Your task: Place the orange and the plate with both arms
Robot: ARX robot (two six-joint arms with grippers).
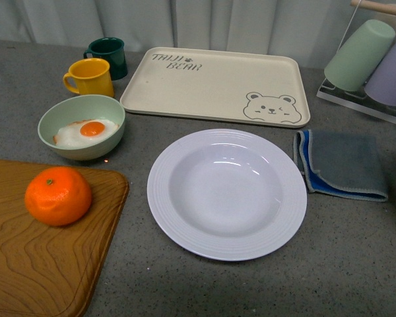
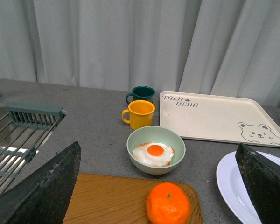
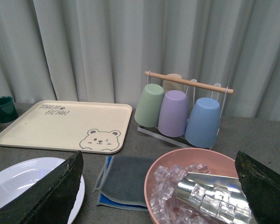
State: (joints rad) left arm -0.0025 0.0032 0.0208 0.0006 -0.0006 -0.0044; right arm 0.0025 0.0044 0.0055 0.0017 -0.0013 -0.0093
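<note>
Showing ice [image 3: 170, 176] right-wrist only | orange [image 1: 58, 195] on board [image 1: 46, 264] | left pincer [image 2: 157, 147], right pincer [image 3: 158, 154] released

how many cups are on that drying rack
4 on the rack: a green cup, a purple cup and a blue cup in the front row, plus a beige cup behind them, mostly hidden. More could be hidden behind.

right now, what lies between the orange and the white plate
Only the brown wooden cutting board's edge and bare grey speckled countertop, as the front view shows.
</note>
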